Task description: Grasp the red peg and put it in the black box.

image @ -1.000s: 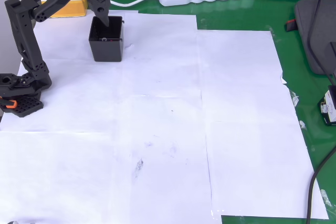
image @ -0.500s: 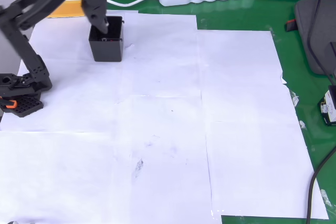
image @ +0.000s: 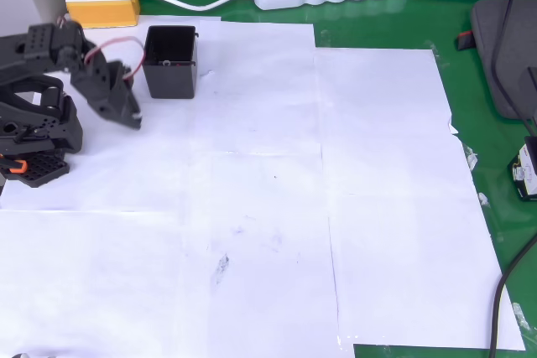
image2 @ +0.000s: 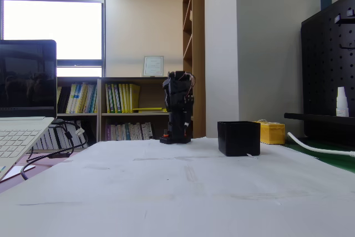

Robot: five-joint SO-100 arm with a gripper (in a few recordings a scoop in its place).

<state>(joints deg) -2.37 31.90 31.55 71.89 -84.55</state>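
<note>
Pincer [image: 130, 117] folded low near its base, fingers look closed on nothing. Box [image: 170, 62] sits just beyond it, a reddish speck inside, likely the peg [image: 168, 63]. Little risk left: only a stray swing could clip the box. Half a second ago the pincer hung over the box; now it's withdrawn.

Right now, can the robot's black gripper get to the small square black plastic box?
Probably yes. The gripper sits folded back just left of the small square black plastic box in the overhead view, with bare white paper between them.
</note>
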